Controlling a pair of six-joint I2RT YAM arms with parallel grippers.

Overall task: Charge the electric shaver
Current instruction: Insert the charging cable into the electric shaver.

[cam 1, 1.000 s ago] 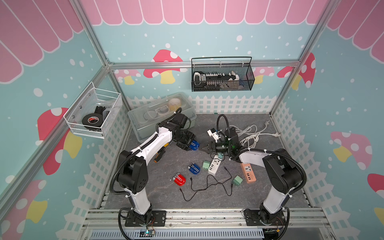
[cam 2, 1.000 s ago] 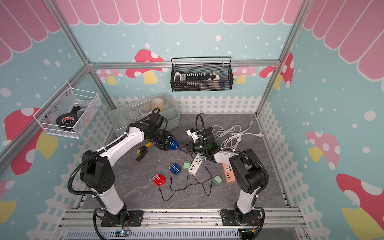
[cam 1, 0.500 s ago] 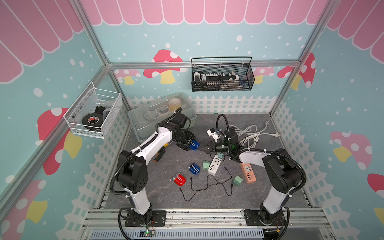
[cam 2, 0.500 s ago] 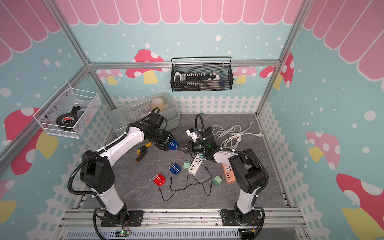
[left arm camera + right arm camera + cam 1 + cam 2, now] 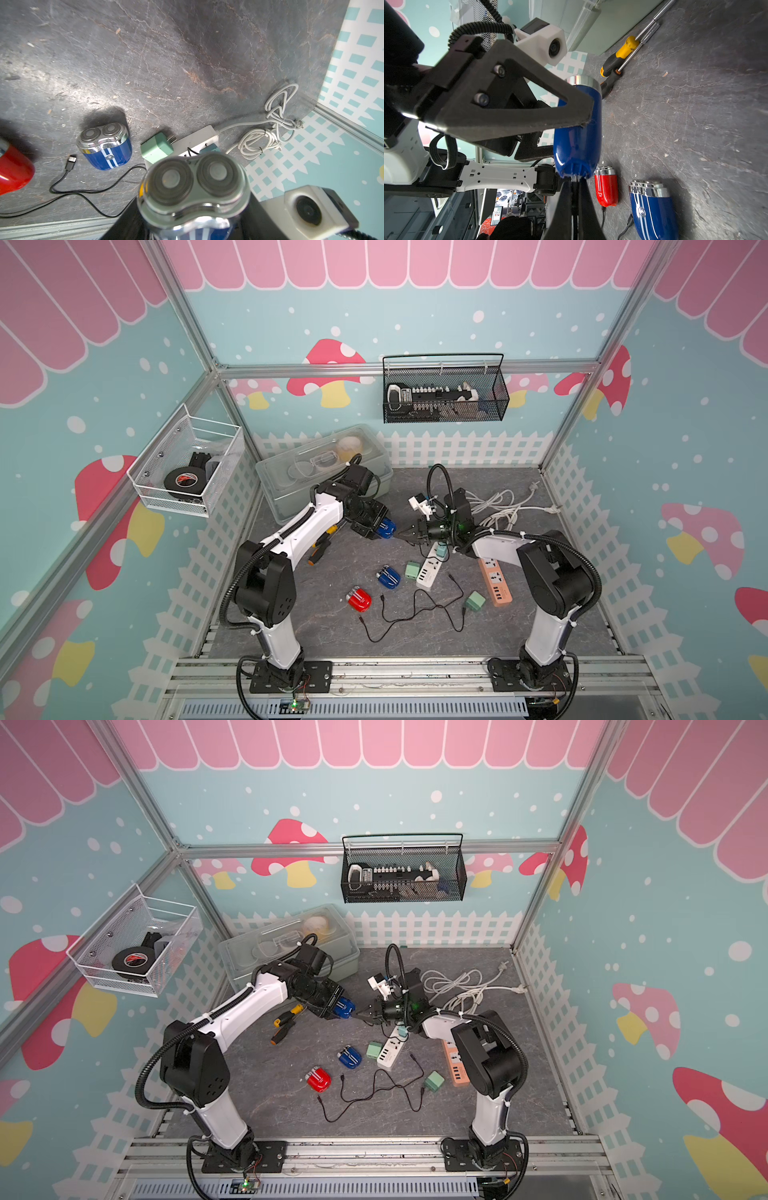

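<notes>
left gripper (image 5: pixel 376 529) clamps the shaver (image 5: pixel 577 141) between its jaws. right gripper (image 5: pixel 575 184) is closed, tips just at the shaver's base. the base should be held steady and square to those tips.

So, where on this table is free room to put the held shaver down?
Free mat: the front strip between the black cables and the front rail; also the patch between the screwdrivers and the red shaver. Crowded: the middle, around the white power strip, with green adapters, a blue shaver and the orange power strip close together.
</notes>
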